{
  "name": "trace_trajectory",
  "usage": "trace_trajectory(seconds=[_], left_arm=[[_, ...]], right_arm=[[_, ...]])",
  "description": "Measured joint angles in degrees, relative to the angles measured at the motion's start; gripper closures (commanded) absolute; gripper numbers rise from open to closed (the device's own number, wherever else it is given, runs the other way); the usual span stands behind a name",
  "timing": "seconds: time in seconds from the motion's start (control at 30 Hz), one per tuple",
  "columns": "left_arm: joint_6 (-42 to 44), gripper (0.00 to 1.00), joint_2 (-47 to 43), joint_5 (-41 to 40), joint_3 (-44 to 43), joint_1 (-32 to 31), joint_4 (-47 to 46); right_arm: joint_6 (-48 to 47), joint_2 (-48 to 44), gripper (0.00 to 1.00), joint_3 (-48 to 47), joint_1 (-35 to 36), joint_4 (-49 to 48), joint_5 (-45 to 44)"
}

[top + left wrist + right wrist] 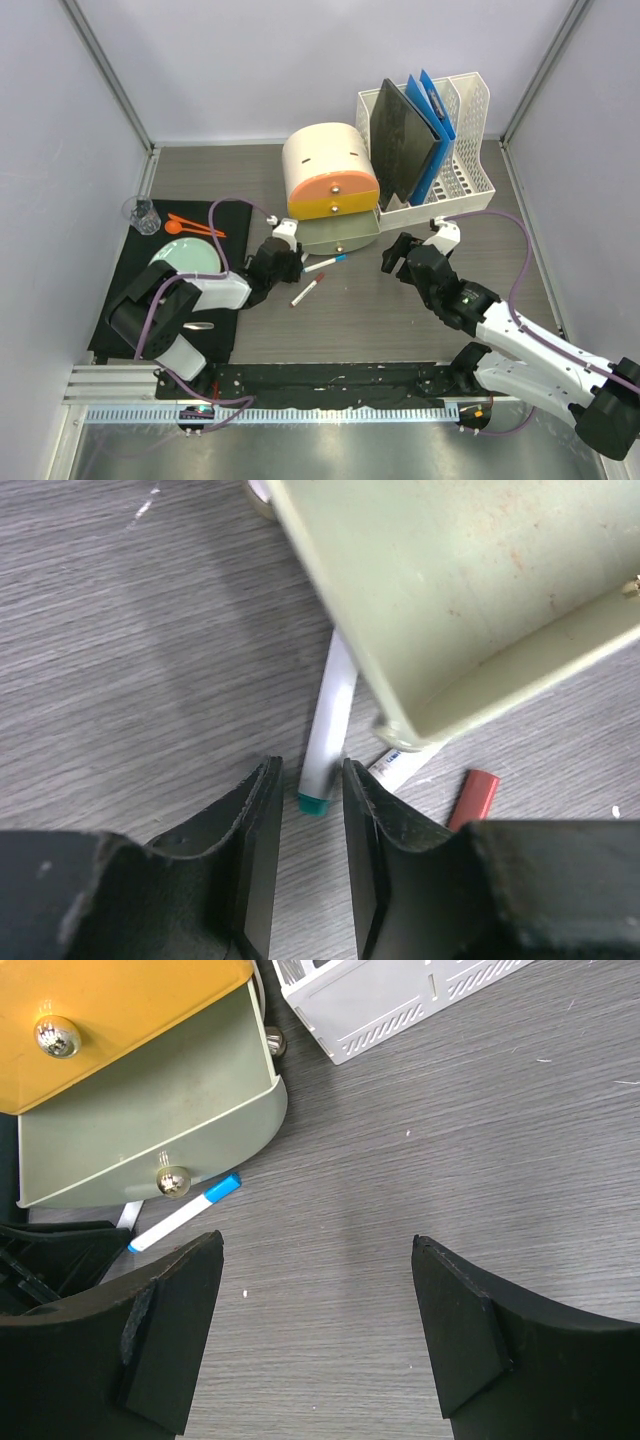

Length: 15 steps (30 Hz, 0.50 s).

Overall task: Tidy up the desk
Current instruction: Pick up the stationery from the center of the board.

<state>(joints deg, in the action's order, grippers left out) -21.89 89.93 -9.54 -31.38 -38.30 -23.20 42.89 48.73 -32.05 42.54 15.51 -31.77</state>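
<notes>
Left fingers (255, 850) apart astride green-tipped pen (330, 715) at drawer (450, 590) edge; right fingers (170, 1330) wide over desk (400, 1160).

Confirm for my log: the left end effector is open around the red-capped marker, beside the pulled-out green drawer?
Wrong marker. The left wrist view shows the left end effector open around the teal-capped marker; the red-capped marker lies outside it. The rest holds.

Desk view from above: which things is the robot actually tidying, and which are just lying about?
Likely in the job: desk, green-capped pen at the left hand, blue-capped pen, red-capped pen, open drawer.
Lying about: glass, plate, orange utensils, file rack.
</notes>
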Motion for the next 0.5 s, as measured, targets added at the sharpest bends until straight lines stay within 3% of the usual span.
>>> trace_trajectory(seconds=[0.5], left_arm=[[-2.1, 0.93, 0.3, -5.5, -0.8, -3.9, 2.2]], right_arm=[[0.9, -1.6, 0.18, 0.0, 0.0, 0.4, -0.4]])
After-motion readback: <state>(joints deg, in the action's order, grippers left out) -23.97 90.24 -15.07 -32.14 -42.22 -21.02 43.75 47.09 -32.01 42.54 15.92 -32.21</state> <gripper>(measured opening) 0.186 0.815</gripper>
